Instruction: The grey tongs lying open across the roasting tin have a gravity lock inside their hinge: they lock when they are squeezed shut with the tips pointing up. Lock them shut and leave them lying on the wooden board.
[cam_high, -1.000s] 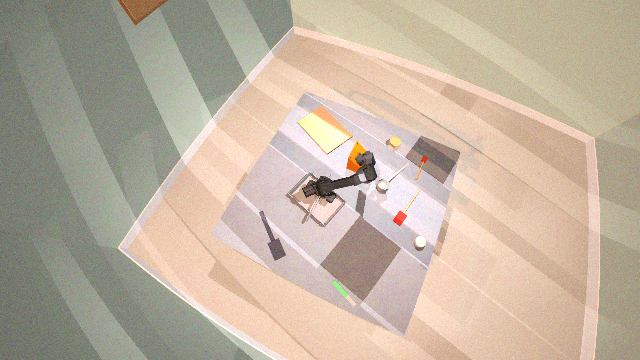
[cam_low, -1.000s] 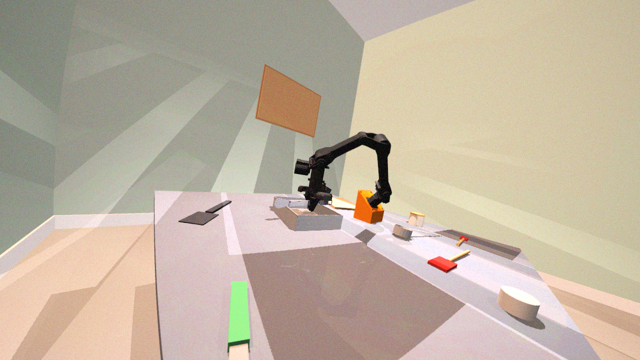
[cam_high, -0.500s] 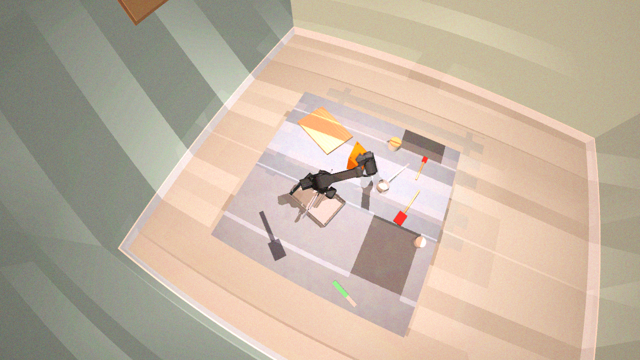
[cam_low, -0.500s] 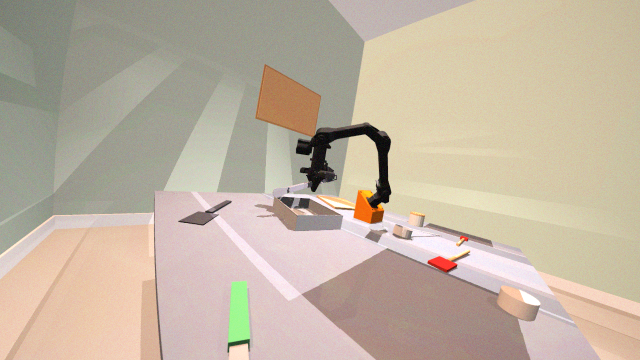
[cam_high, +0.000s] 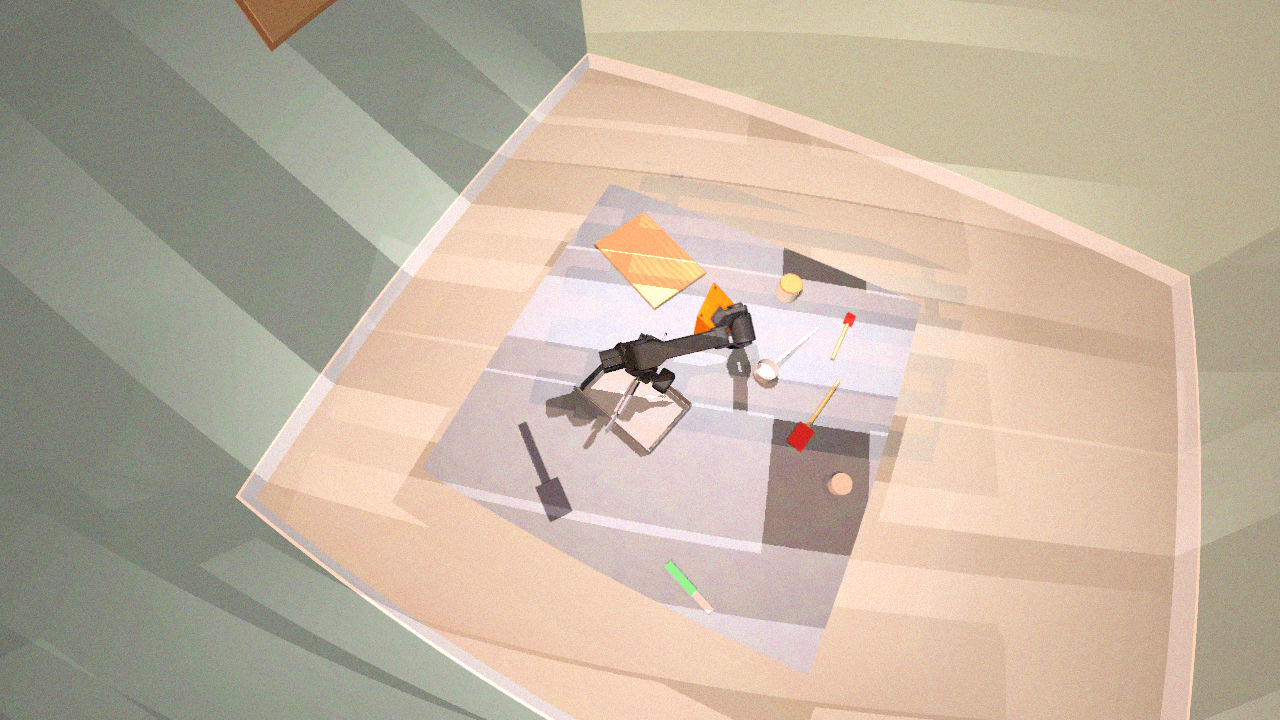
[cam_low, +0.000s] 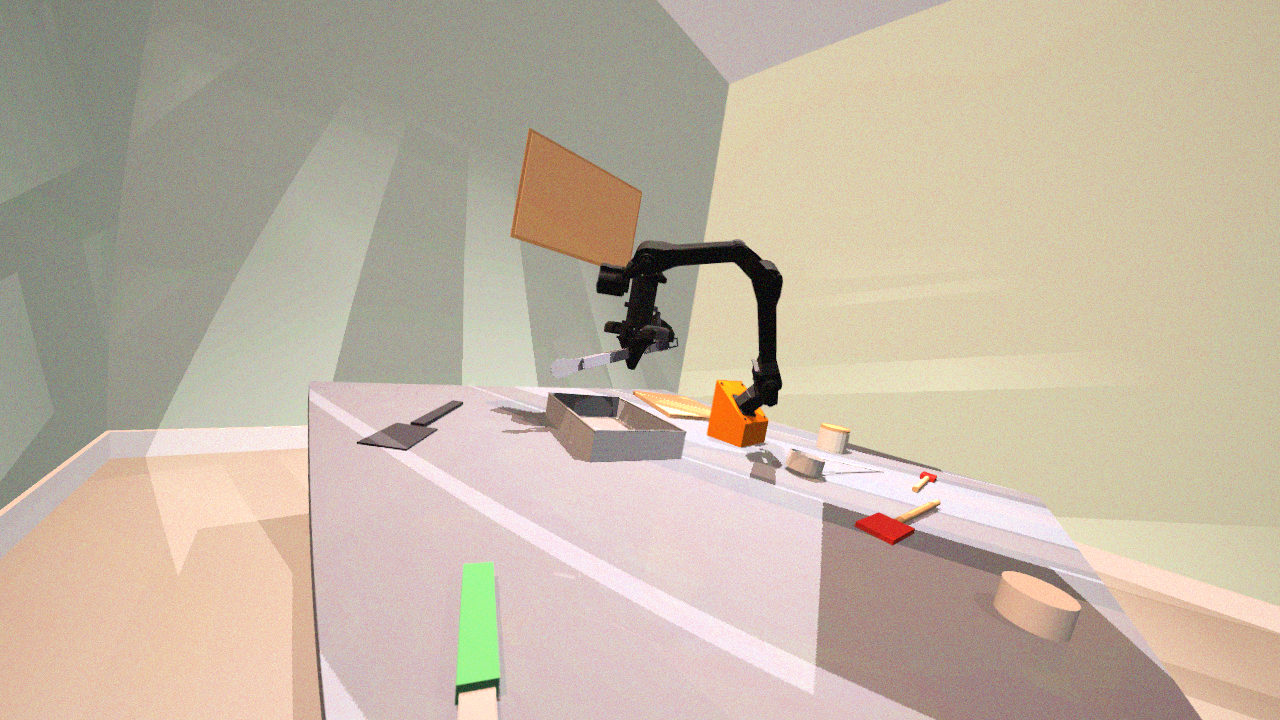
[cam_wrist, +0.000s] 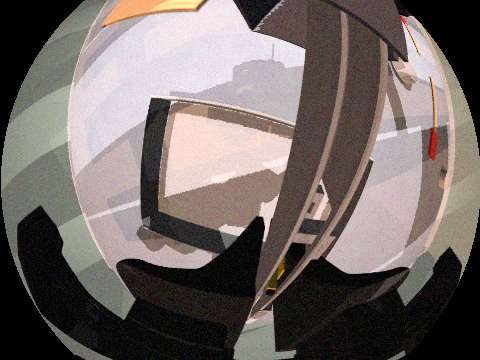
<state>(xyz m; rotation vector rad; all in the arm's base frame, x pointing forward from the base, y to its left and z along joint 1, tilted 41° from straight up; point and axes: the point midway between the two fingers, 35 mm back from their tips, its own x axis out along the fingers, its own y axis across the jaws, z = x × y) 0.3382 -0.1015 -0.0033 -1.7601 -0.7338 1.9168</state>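
Observation:
The grey tongs (cam_high: 624, 404) (cam_low: 595, 361) (cam_wrist: 320, 125) are off the roasting tin (cam_high: 666, 428) (cam_low: 626, 445) (cam_wrist: 150, 165), in the air above it. My gripper (cam_low: 633, 359) (cam_wrist: 265, 223) is shut on the tongs, with their arms squeezed close together between the fingers. In the exterior view the tongs slope, with the far-left end lower than the end beyond the gripper. Whether the hinge lock is engaged does not show. The wooden board (cam_high: 644, 255) (cam_low: 671, 405) (cam_wrist: 155, 10) lies beyond the tin, away from the tongs.
The orange arm mount (cam_high: 709, 313) (cam_low: 732, 416) stands between the board and the saucepan (cam_high: 766, 371) (cam_low: 805, 463). A dark spatula (cam_high: 553, 498) (cam_low: 398, 437) lies left of the tin. A yellow-lidded jar (cam_high: 790, 286) (cam_low: 832, 438) and a red-headed tool (cam_high: 801, 436) (cam_low: 884, 527) are at the right.

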